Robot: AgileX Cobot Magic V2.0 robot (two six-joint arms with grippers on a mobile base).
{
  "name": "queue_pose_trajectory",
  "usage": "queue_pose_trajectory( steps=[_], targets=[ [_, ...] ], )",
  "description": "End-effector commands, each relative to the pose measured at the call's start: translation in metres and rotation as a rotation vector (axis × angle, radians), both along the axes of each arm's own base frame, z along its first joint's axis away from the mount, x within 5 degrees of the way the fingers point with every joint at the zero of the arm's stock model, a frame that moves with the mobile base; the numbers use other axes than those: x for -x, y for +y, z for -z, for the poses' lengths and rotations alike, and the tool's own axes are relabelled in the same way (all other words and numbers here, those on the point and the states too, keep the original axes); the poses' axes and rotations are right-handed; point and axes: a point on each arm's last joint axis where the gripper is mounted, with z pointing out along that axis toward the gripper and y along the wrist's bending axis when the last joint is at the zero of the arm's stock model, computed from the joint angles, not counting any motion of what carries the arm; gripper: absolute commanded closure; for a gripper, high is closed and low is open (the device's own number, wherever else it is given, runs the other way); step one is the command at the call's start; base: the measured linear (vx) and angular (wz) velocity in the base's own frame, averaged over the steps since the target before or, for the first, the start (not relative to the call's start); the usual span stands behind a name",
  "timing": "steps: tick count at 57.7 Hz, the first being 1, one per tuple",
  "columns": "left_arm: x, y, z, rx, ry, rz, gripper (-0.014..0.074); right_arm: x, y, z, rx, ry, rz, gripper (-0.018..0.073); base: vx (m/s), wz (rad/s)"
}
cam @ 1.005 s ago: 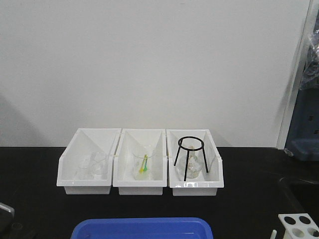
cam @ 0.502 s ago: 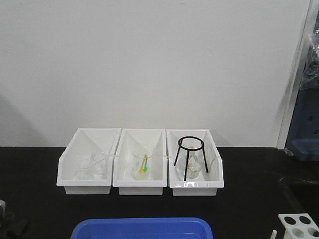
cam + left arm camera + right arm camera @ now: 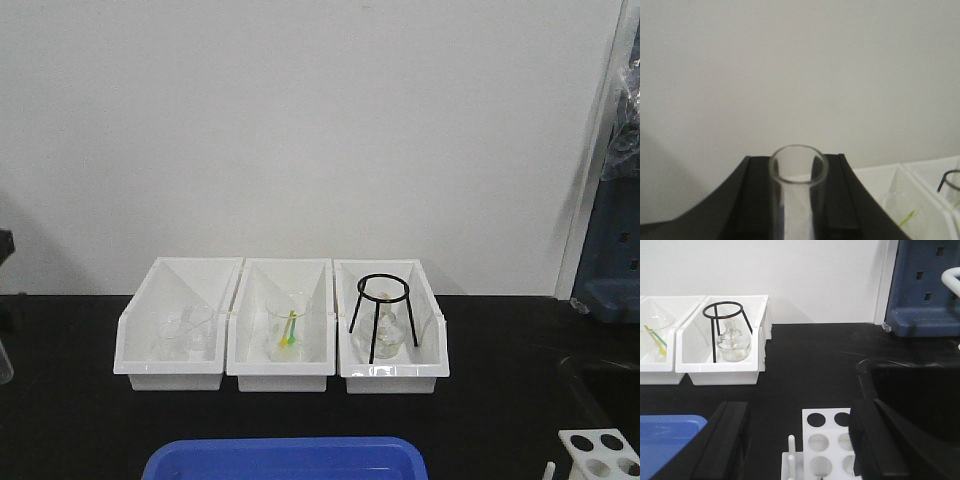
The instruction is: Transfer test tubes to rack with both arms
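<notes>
A clear test tube (image 3: 799,210) with an open round rim stands upright between the two black fingers (image 3: 757,200) of my left gripper (image 3: 796,161), which is shut on it, raised in front of the white wall. In the front view only a sliver of glass (image 3: 3,362) and a dark part of the left arm (image 3: 5,245) show at the left edge. The white rack (image 3: 826,440) with round holes sits on the black table, below and between the fingers of my open right gripper (image 3: 800,412). The rack (image 3: 600,452) also shows at the front view's bottom right corner; its visible holes hold nothing.
Three white sloped bins (image 3: 280,375) stand in a row at the back, holding glassware, a beaker (image 3: 287,322) with a green-yellow stick, and a black ring stand (image 3: 725,315) over a flask. A blue tray (image 3: 285,458) lies in front. A sink (image 3: 920,390) and a blue stand (image 3: 925,285) are at right.
At the left edge of the front view, the left arm's part has risen from the bottom corner to mid-height. The rack, bins and tray have not moved.
</notes>
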Motion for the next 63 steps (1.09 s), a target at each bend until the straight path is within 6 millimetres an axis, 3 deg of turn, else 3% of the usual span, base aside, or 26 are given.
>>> queue_pose_trajectory(
  steps=[1, 9, 14, 27, 37, 47, 63],
  targets=[
    [0.006, -0.009, -0.034, 0.064, -0.149, 0.042, 0.0594, -0.009, 0.000, -0.019, 0.028, -0.077, -0.005, 0.0072, 0.00, 0.00],
    [-0.002, -0.036, -0.027, 0.143, -0.104, 0.153, 0.0591, -0.025, 0.001, -0.026, 0.102, -0.007, -0.034, 0.0072, 0.00, 0.00],
    [-0.012, -0.058, -0.013, 0.208, -0.047, 0.226, 0.0591, -0.036, 0.014, -0.034, 0.174, 0.003, -0.122, 0.0072, 0.00, 0.00],
    [-0.035, -0.123, 0.031, 0.421, 0.044, 0.406, 0.0591, -0.055, 0.088, -0.041, 0.200, 0.022, -0.460, 0.0072, 0.00, 0.00],
    [-0.037, -0.162, 0.057, 0.516, 0.122, 0.591, 0.0591, -0.062, 0.134, -0.044, 0.213, 0.061, -0.617, 0.0072, 0.00, 0.00],
    [-0.035, -0.179, 0.070, 0.627, 0.181, 0.768, 0.0591, -0.067, 0.148, -0.054, 0.210, 0.080, -0.650, 0.0072, 0.00, 0.00],
    [-0.032, -0.189, 0.079, 0.615, 0.184, 0.889, 0.0591, -0.071, 0.151, -0.054, 0.176, 0.100, -0.647, 0.0072, 0.00, 0.00]
  ],
)
